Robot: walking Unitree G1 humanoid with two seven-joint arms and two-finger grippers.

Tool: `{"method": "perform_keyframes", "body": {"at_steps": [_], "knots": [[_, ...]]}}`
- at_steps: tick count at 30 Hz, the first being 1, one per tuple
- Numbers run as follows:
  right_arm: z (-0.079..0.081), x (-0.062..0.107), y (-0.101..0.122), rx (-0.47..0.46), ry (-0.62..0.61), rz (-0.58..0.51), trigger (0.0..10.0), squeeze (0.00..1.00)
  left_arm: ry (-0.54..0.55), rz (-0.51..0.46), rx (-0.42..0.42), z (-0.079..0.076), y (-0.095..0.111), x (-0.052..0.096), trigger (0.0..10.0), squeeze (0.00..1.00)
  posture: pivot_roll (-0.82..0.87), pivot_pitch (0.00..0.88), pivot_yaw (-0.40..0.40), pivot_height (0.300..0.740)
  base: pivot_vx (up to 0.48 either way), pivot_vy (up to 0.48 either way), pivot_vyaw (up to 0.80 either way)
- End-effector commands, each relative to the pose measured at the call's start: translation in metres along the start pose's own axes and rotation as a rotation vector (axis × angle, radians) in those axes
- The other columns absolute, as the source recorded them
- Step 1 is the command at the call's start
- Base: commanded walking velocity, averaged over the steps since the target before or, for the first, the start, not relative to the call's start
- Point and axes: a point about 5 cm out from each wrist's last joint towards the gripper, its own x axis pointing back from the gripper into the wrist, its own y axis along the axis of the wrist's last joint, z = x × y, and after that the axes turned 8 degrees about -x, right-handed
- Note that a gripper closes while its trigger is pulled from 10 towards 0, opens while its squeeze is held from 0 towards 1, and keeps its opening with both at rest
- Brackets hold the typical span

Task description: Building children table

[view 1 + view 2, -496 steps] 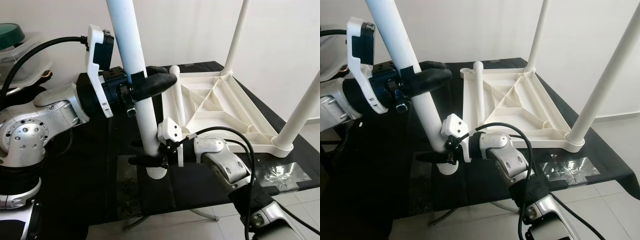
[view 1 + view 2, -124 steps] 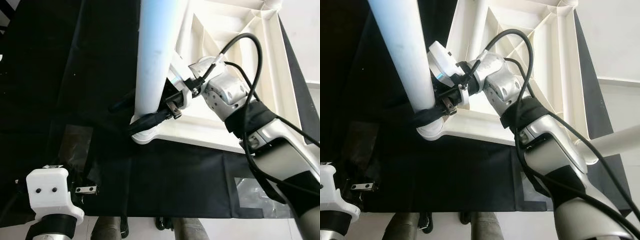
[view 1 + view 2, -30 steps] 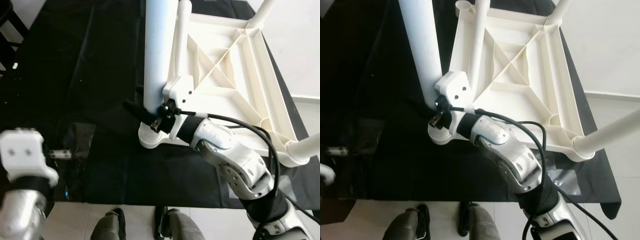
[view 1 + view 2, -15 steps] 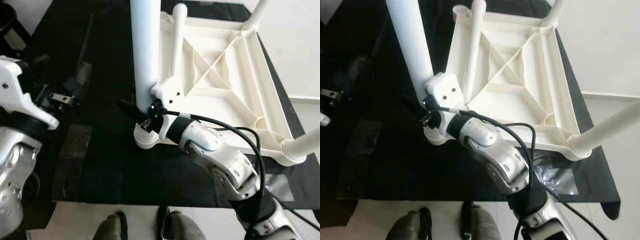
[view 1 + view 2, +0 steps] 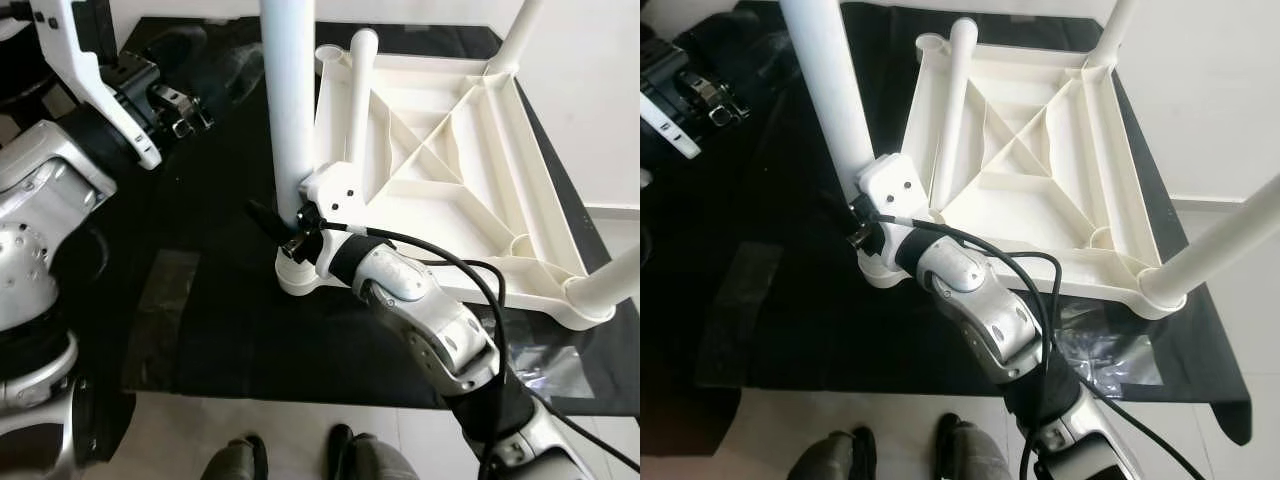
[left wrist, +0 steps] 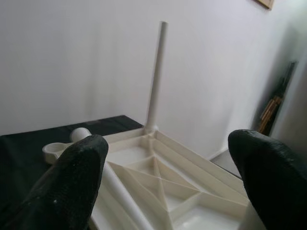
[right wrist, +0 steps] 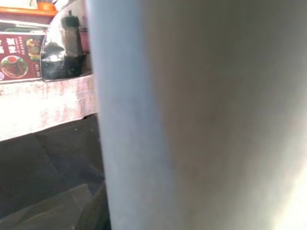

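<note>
table top [image 5: 455,170], white plastic and turned upside down, lies on a black cloth [image 5: 215,300] just behind the right gripper [image 5: 283,228]. this gripper is closed around the bottom of a white table leg [image 5: 290,110], which stands upright in the corner socket [image 5: 297,275] directly under the fingers. beside the gripper, a loose leg [image 5: 355,95] lies tilted on the table top. two other legs [image 5: 1220,245] stand in the far and right corners. the left gripper [image 5: 215,60] is raised well to the left of the held leg, its two black fingers [image 6: 72,179] wide apart and holding nothing.
</note>
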Motion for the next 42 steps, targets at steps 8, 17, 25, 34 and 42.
{"method": "perform_keyframes", "body": {"at_steps": [8,17,25,34,42], "knots": [[-0.003,-0.006,-0.021,-0.040,-0.006,0.079,10.0,0.00,-0.348,0.066,0.040,-0.014,0.007,0.011,10.0,1.00,0.11,0.186,-0.012,0.740,0.000,0.000,0.00],[-0.004,-0.007,-0.019,-0.064,-0.008,0.056,10.0,0.00,-0.421,0.039,0.082,-0.010,0.016,0.021,10.0,1.00,0.11,0.193,-0.011,0.740,0.000,0.000,0.00],[0.000,-0.009,-0.018,-0.068,0.016,0.049,10.0,0.00,-0.401,0.028,0.064,-0.018,0.004,0.001,10.0,0.67,0.11,0.193,-0.013,0.740,0.000,0.000,0.00],[0.002,-0.012,-0.015,-0.076,0.029,0.038,10.0,0.00,-0.356,0.013,0.020,-0.019,-0.003,-0.026,10.0,0.00,0.10,0.194,-0.008,0.740,0.000,0.000,0.00],[0.002,-0.012,-0.015,-0.076,0.034,0.039,10.0,0.00,-0.428,0.070,0.007,-0.021,-0.004,-0.025,0.0,0.00,0.11,0.198,-0.006,0.740,0.000,0.000,0.00]]}}
